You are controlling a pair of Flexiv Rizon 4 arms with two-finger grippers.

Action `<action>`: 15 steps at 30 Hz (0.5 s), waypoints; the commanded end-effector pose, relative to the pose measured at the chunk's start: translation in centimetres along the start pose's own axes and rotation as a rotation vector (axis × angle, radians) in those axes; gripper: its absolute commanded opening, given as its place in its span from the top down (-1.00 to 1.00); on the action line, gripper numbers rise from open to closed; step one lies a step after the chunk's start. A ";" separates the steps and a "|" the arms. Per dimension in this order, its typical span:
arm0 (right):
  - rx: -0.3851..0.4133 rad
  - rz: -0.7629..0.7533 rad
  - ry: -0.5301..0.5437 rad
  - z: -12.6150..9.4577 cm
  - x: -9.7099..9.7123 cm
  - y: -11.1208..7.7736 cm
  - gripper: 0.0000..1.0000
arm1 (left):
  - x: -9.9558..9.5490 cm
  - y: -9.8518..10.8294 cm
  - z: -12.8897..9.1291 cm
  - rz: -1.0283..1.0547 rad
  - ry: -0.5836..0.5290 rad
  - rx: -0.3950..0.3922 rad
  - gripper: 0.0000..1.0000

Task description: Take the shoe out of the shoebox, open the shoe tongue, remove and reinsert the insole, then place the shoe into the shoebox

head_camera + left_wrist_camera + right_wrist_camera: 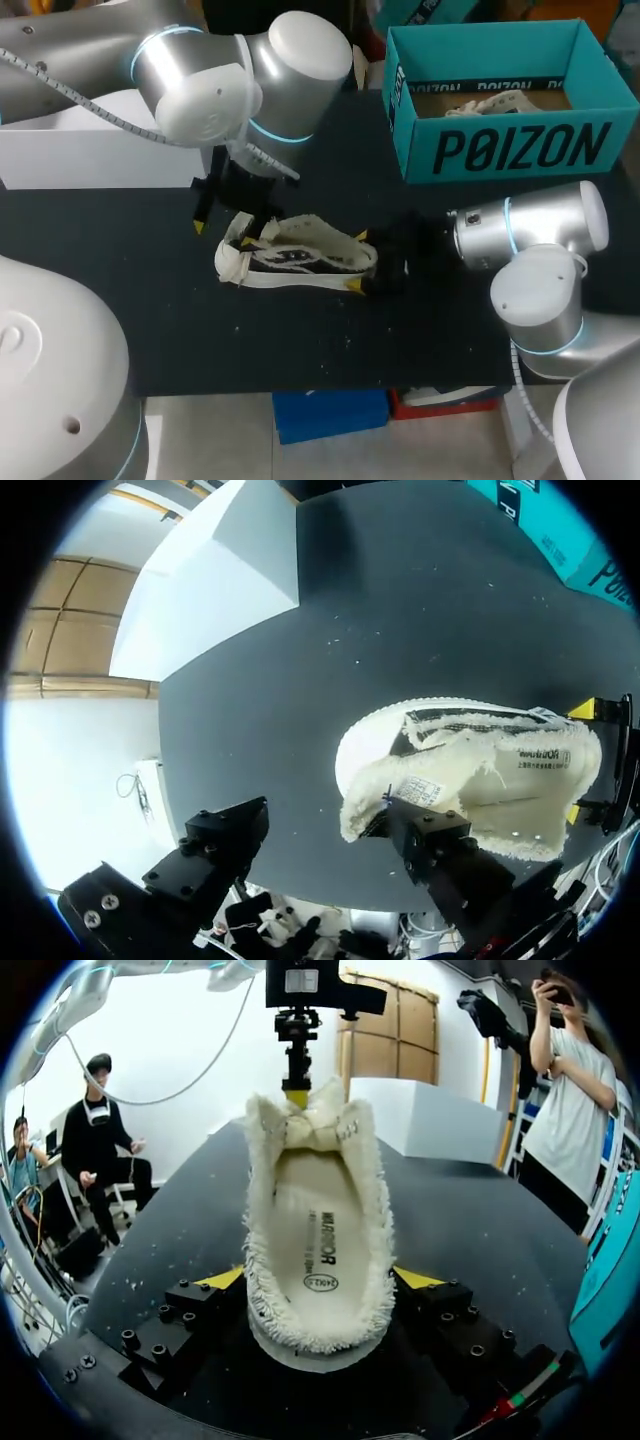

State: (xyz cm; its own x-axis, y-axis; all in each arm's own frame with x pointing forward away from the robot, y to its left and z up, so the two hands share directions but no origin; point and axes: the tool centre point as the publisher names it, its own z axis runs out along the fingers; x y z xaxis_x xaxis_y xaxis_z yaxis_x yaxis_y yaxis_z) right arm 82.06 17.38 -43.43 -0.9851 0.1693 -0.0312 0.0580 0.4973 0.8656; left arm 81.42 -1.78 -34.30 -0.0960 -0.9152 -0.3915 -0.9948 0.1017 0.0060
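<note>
1. the shoe [300, 258] is found on the table [300, 345] near its centre, out of the shoebox [510, 150], which stands at 1 o'clock from it.
2. the right gripper [320, 1280] is clamped on the heel, with 1 yellow tip against each side.
3. the left gripper [224, 232] is spread wide at the shoe's 9 o'clock end; only 1 finger [432, 845] touches the fuzzy edge.
4. the insole [318, 1240] is seen seated inside; opening the tongue [312, 1128] is judged the step in hand.
5. advised: the heel is to be held firm and the tongue pinched at its edge and drawn away from the heel, so the shoe is not dragged.
</note>
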 end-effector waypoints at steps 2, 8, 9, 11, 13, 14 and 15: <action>0.002 0.001 -0.001 -0.1 0.0 -0.3 1.00 | -0.5 -0.1 1.6 0.005 0.024 -0.022 -1.00; 0.002 0.001 -0.001 -0.1 0.0 -0.3 1.00 | -0.4 0.2 3.0 0.000 0.033 -0.054 -1.00; 0.002 0.001 -0.001 -0.1 0.0 -0.3 1.00 | -0.4 0.2 3.0 -0.001 0.035 -0.056 -1.00; 0.002 0.001 -0.001 -0.1 0.0 -0.3 1.00 | -0.4 0.2 3.1 -0.003 0.037 -0.057 -1.00; 0.002 0.001 -0.001 -0.1 0.0 -0.3 1.00 | -0.6 0.1 2.9 -0.004 0.040 -0.054 -1.00; 0.002 0.001 -0.001 -0.1 0.0 -0.3 1.00 | -0.7 0.1 2.7 -0.004 0.043 -0.047 -1.00; 0.002 0.001 -0.001 -0.1 0.0 -0.3 1.00 | -0.8 0.0 2.5 0.000 0.050 -0.035 -1.00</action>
State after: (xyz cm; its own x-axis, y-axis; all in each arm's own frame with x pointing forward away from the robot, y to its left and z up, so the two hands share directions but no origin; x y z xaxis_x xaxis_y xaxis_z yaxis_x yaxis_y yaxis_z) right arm 82.06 17.38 -43.42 -0.9851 0.1694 -0.0313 0.0580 0.4973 0.8657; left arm 81.57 -0.41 -36.33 -0.0927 -0.9303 -0.3549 -0.9955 0.0801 0.0501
